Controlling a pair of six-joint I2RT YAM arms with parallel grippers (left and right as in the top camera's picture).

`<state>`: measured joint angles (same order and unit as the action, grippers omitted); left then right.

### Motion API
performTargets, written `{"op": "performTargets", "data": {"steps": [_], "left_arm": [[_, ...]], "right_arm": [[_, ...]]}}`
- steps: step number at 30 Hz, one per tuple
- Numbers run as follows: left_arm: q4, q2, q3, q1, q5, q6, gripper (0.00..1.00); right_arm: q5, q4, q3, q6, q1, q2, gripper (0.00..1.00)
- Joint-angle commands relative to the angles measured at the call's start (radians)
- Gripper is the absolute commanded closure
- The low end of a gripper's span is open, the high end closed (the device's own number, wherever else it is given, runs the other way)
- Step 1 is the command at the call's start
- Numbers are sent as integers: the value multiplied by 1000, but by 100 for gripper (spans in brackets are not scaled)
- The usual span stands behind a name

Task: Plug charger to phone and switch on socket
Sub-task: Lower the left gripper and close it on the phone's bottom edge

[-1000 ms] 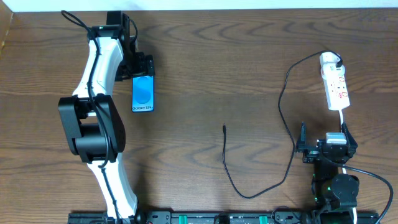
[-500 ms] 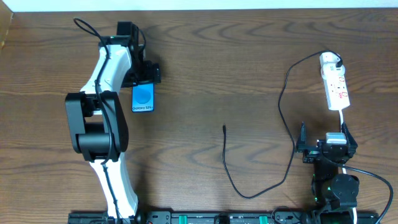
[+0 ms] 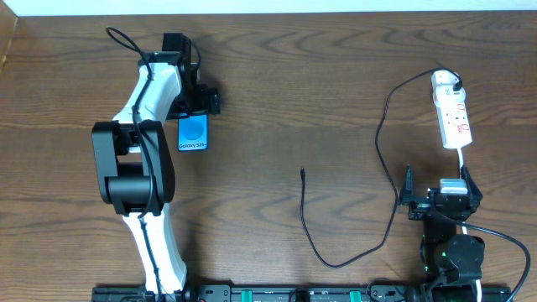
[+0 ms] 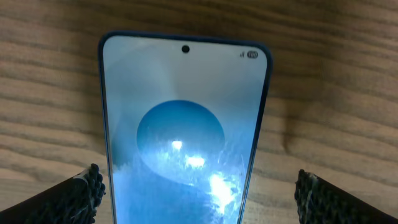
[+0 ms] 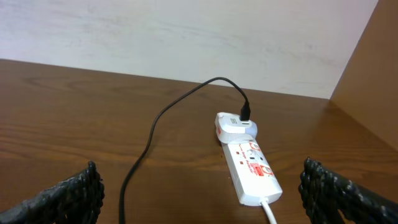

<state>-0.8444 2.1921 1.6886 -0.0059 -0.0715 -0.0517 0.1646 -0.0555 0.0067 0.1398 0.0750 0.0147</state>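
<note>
The phone (image 3: 194, 134) lies flat on the wooden table at the left, its blue screen (image 4: 183, 137) facing up. My left gripper (image 3: 195, 104) hovers over its far end, open, with the fingers (image 4: 78, 196) standing either side of the phone and apart from it. The charger is a thin black cable (image 3: 307, 231) whose free tip lies mid-table. It loops right and up to a white adapter (image 3: 445, 81) plugged into the socket (image 3: 454, 117). My right gripper (image 3: 436, 188) is open near the front edge, facing the socket (image 5: 252, 167) and holding nothing.
The socket's white cord (image 3: 461, 158) runs back toward my right arm's base. The black cable (image 5: 149, 146) crosses the table ahead of the right gripper. A pale wall (image 5: 186, 37) borders the table's far edge.
My left arm has shifted down, right and a little toward the front, so its gripper now sits over the phone's far end. The phone, cable, socket and right arm have not moved.
</note>
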Motion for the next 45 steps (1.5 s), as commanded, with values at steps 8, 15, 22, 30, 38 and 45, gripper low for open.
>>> {"op": "performTargets", "data": {"steps": [8, 15, 22, 30, 38, 45], "left_arm": [[5, 54, -6, 7, 32, 5, 1], [5, 54, -6, 20, 31, 5, 0], [5, 54, -6, 21, 31, 5, 0], [5, 54, -13, 21, 31, 5, 0], [21, 54, -50, 21, 31, 6, 0], [21, 54, -50, 21, 31, 13, 0]], "right_arm": [[-3, -4, -1, 7, -6, -5, 1], [-3, -4, -1, 7, -6, -5, 1], [-3, -4, -1, 7, -6, -5, 1], [-3, -4, -1, 7, -6, -5, 1], [-3, -4, -1, 7, -6, -5, 1], [-3, -4, -1, 7, -6, -5, 1]]}}
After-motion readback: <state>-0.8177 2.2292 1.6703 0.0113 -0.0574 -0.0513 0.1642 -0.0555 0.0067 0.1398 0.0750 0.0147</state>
